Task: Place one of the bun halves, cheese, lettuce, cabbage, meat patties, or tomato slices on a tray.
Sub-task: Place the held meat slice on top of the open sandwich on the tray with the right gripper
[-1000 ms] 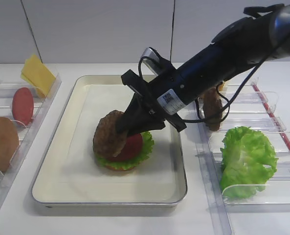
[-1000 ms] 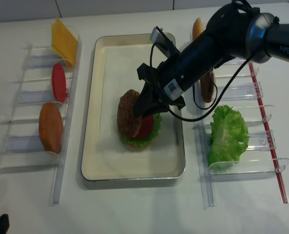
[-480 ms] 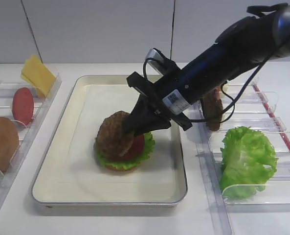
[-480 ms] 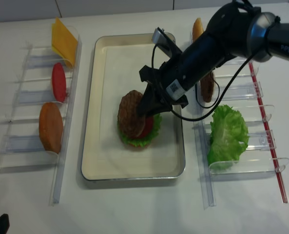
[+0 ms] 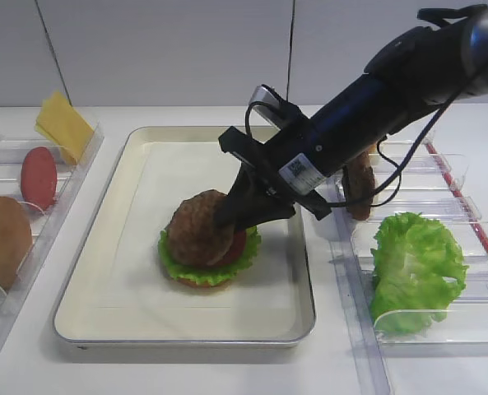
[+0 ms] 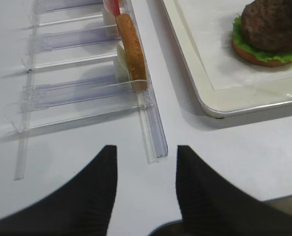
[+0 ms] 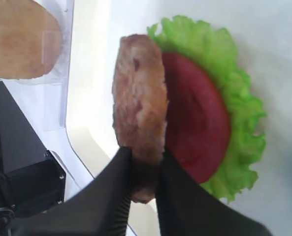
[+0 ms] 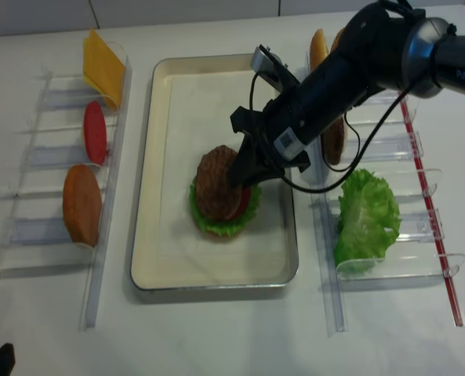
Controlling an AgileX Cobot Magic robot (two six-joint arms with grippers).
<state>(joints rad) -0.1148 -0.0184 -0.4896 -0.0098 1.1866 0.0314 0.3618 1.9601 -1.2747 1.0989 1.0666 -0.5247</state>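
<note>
A dark brown meat patty (image 5: 196, 239) (image 7: 140, 105) is pinched at its edge by my right gripper (image 5: 229, 222) (image 7: 145, 164), which is shut on it. The patty leans tilted over a stack near the middle of the cream tray (image 5: 104, 239) (image 8: 169, 102): a red tomato slice (image 7: 197, 123) on frilly lettuce (image 7: 237, 103) on a bun half (image 6: 256, 58). From above, the patty (image 8: 216, 182) covers most of the tomato. My left gripper (image 6: 146, 162) is open over the white table, beside the near end of the left rack, with nothing between its fingers.
The clear left rack holds a cheese slice (image 5: 62, 123), a tomato slice (image 5: 38, 177) and a bun half (image 5: 1, 239). The right rack holds a big lettuce leaf (image 5: 415, 271), a second patty (image 5: 359, 185) and a bun piece (image 8: 318, 45).
The right gripper has swung the patty from nearly upright to flatter and lower over the tomato slice, shifting slightly right. Its grip stays shut.
</note>
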